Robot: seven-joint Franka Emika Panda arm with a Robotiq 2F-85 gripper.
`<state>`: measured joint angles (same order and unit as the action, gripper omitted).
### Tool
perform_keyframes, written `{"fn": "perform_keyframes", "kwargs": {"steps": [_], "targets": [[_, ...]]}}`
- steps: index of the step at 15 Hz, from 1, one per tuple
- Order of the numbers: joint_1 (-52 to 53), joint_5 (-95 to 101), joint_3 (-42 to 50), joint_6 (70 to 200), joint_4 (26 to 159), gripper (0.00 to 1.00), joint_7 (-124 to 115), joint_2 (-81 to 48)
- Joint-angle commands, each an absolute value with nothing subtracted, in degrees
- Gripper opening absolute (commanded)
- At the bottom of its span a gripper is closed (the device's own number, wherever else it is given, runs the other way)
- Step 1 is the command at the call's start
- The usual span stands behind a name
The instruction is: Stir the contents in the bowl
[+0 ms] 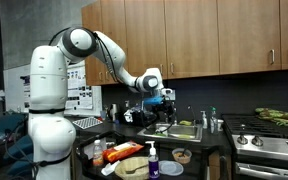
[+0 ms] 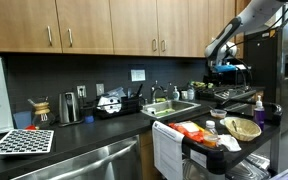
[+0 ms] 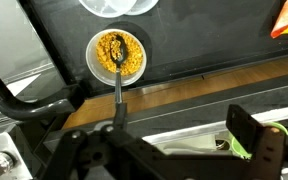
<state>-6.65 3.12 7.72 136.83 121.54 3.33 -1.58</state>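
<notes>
Hovering well above the work surface, the gripper (image 1: 161,100) has its fingers (image 3: 249,135) spread wide and closed on nothing. The bowl (image 3: 117,55) sits on a dark surface (image 3: 204,50) ahead of the fingertips and apart from them. It holds yellow-orange granular contents (image 3: 131,62), with a spoon (image 3: 118,80) scoop-down in them and its handle running over the pale rim back toward the fingers. Beyond the bowl, farther from the fingers, the edge of a pale round dish (image 3: 119,6) shows.
</notes>
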Motion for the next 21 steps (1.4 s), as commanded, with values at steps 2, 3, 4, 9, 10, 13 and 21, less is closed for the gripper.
{"fn": "perform_keyframes", "kwargs": {"steps": [2, 3, 4, 9, 10, 13, 21], "targets": [[-6.9, 3.1, 7.5, 136.7, 121.5, 1.00, 3.3, -1.6], [-6.9, 3.1, 7.5, 136.7, 121.5, 1.00, 3.3, -1.6], [-6.9, 3.1, 7.5, 136.7, 121.4, 1.00, 3.3, -1.6], [-6.9, 3.1, 7.5, 136.7, 121.5, 1.00, 3.3, -1.6], [-6.9, 2.9, 7.5, 136.4, 121.2, 1.00, 3.3, -1.8], [-6.8, 3.1, 7.4, 135.7, 119.7, 1.00, 3.5, -3.4], [-7.4, 3.4, 7.6, 134.7, 110.4, 1.00, 3.9, -13.7]]}}
